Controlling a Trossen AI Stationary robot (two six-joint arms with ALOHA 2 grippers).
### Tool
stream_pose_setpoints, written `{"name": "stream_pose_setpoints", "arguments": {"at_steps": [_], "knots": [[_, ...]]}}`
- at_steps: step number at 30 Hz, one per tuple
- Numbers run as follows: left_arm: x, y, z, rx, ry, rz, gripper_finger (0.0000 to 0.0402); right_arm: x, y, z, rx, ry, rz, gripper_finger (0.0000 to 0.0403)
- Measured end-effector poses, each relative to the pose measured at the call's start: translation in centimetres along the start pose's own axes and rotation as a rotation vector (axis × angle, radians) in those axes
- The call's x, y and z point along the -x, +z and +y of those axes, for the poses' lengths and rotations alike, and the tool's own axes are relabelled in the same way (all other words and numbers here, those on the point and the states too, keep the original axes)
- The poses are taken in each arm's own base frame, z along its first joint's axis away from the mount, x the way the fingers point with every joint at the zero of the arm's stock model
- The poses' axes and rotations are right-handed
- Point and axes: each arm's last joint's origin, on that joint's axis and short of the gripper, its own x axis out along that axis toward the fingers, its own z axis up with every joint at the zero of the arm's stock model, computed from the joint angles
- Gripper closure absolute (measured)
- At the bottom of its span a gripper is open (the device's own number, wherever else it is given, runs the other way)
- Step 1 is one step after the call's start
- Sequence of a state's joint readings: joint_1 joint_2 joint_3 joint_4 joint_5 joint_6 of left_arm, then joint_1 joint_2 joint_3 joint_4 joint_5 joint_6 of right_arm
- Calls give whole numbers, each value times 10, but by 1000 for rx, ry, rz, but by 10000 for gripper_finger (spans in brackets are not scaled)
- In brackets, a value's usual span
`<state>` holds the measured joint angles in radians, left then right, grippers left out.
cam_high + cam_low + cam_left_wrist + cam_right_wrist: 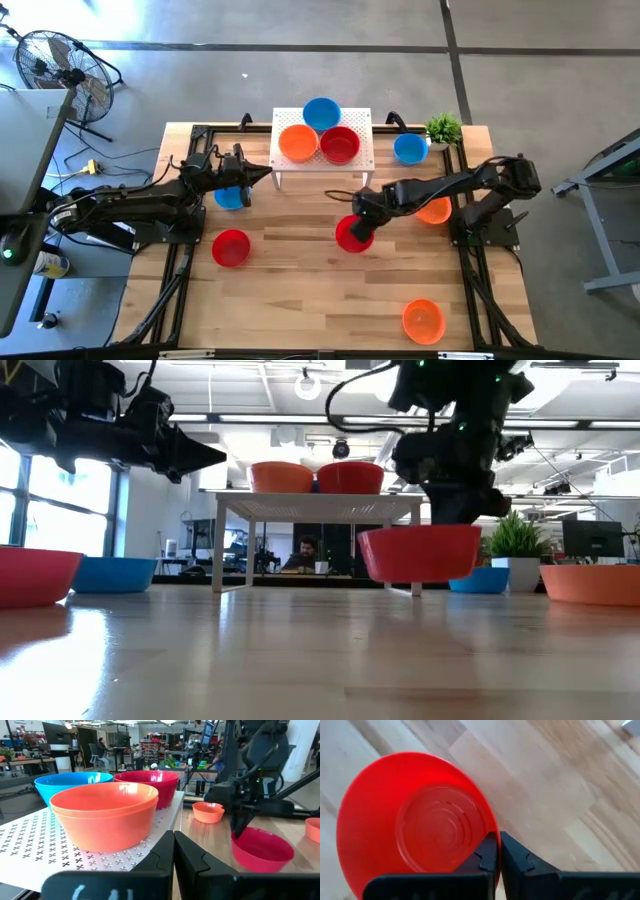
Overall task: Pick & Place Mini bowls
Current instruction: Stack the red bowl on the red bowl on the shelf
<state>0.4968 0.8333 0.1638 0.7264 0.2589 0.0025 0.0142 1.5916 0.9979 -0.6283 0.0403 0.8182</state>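
**Red plastic bowl pinched at the rim as right arm works mid-table**

Glossy red plastic fills the right wrist view, where the right claw (495, 851) has its two fingers pressed together on the rim of a red mini bowl (352, 234). From the low camera that bowl appears to hang just clear of the wooden tabletop (300, 300), in front of the white perforated stand (355, 160), though contact cannot be ruled out. The bowls look light, thin-walled, stiff and smooth. The rim seems the natural hold, one finger inside and one outside, yet a slick wall could let a bowl tilt or slide in so narrow a pinch.

The overhead count gives nine bowls. Three are red: the held one, one on the stand (340, 144) and one on the tabletop (231, 247). Three are blue: one on the stand (321, 112), one beside the small green plant (410, 148) and one partly hidden under the left arm (231, 197). Three are orange: one on the stand (298, 143), one at the near right (423, 320) and one partly under the right arm (435, 211), making nine in all.

The left claw (268, 172), fingers together and empty, hovers at the stand's left edge.
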Motion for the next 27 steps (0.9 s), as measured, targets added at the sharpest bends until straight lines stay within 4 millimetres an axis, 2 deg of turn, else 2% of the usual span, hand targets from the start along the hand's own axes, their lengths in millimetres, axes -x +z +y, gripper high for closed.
{"name": "stream_pose_setpoints", "arguments": {"at_steps": [8,13,17,21,24,27], "knots": [[0,-3,0,-6,9,28,401,-28,-3,-19,-81,91,-68,399],[0,-3,0,-11,16,27,401,-30,-3,-20,-80,100,-98,371],[0,-3,1,-12,19,26,401,-20,2,-15,-8,91,-98,323],[0,-4,1,-19,29,41,401,3,8,-6,163,42,-150,281],[0,-5,1,-19,34,54,401,23,9,10,334,60,-236,269],[0,-4,1,-23,34,44,401,28,-2,28,549,68,-243,269]]}}
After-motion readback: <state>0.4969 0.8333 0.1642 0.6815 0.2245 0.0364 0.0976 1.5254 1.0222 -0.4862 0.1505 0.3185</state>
